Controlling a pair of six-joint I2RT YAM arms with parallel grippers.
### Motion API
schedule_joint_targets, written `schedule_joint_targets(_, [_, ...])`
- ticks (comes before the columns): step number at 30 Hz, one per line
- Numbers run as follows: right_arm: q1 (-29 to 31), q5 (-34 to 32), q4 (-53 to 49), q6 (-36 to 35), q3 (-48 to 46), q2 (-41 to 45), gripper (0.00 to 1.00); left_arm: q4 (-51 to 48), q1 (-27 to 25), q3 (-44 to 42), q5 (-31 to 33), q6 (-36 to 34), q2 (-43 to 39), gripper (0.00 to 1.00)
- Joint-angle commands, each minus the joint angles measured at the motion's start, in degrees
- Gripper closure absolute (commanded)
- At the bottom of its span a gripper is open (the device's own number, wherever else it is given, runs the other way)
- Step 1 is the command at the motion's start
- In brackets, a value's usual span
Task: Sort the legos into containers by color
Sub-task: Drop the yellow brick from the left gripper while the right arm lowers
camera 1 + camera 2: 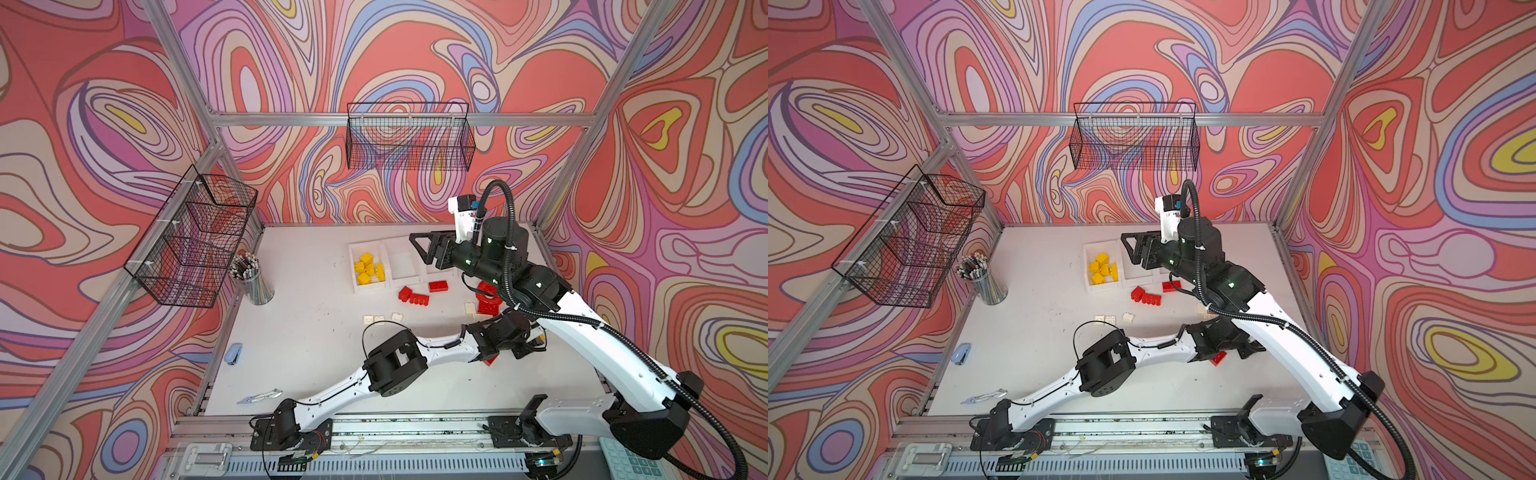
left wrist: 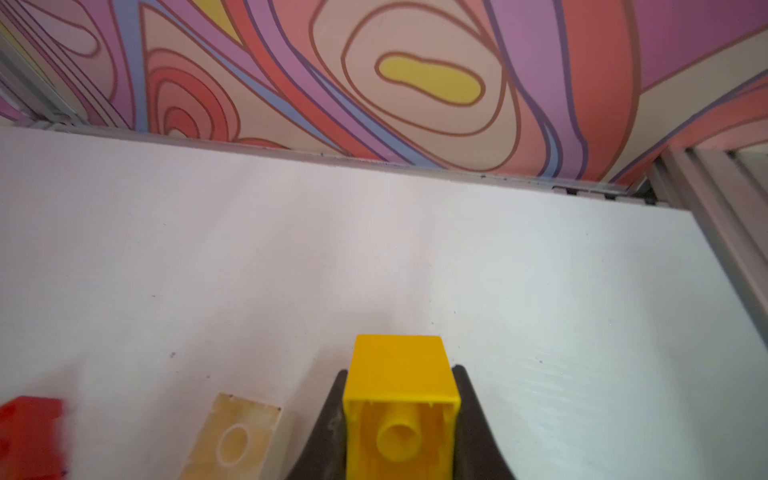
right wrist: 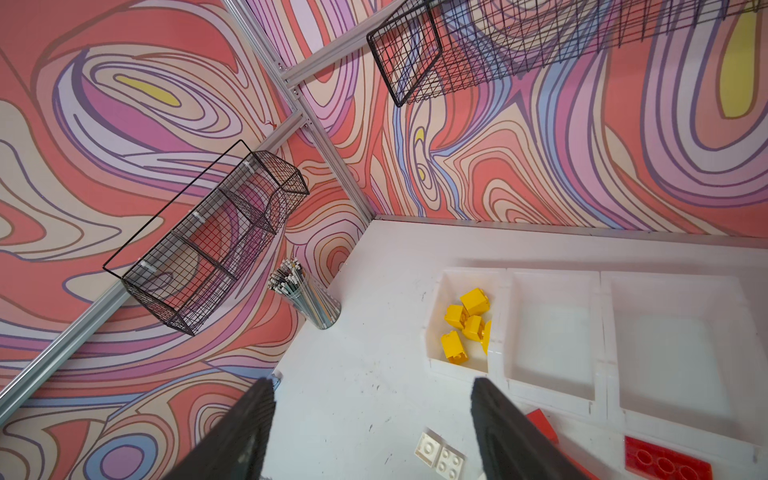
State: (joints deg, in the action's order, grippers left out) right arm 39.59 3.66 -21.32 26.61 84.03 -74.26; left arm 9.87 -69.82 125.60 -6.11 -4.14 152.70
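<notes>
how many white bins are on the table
3, joined in one row. In the right wrist view: the end bin holding yellow legos, the middle bin beside it, and the other end bin; those two look empty. None seems hidden.

The white bench point(image 1: 311, 340) carries three joined bins point(image 1: 402, 262) at the back, red bricks point(image 1: 413, 296) and white bricks point(image 1: 374, 319) before them, a pencil cup point(image 1: 257, 284), blue stapler point(image 1: 233, 353) and silvery tool point(image 1: 259, 397) leftward.

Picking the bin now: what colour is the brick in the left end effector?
Yellow brick, clearest in the left wrist view.
</notes>
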Motion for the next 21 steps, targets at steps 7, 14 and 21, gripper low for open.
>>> schedule_joint_targets(7, [0.25,-7.53,-6.73,-3.83,7.54,1.40,0.18,4.39,1.49,-21.13,8.74,0.32,-21.67,1.00])
schedule_joint_targets(14, [-5.11,-5.41,-7.78,-3.26,8.22,0.87,0.11,4.04,7.84,-45.23,12.00,7.66,-40.61,1.00])
schedule_joint_targets(21, [-19.18,4.81,-4.42,0.86,2.59,2.73,0.11,-6.42,14.18,-59.27,13.56,16.01,-54.77,1.00])
